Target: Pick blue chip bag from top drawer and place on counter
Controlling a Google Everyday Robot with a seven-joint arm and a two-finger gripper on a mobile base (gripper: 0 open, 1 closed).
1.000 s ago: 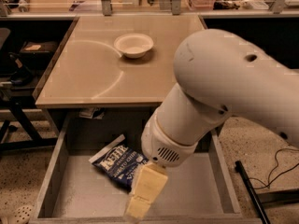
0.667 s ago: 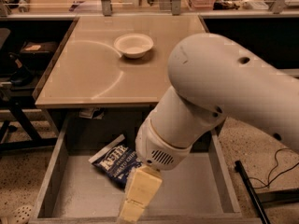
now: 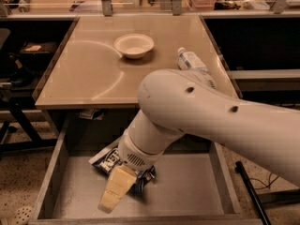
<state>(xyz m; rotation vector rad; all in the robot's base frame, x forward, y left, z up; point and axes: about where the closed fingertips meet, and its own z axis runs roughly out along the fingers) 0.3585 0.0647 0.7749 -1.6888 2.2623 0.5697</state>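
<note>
My jaws are pale cream-yellow, over the front left of the top drawer [image 3: 187,182], whose floor is a dull, dusty grey between plain grey walls. My arm [image 3: 211,116], above the drawer, is glossy white with small dark holes and a dark slotted grille near the wrist. The blue chip bag [image 3: 108,161], at the drawer's back left, is dark navy with white block lettering. Beyond the drawer, the surface [image 3: 93,69] is glossy tan-beige with faint pale curved reflections; on it are a white bowl [image 3: 134,45] and a clear bottle [image 3: 190,60] with a white label
</note>
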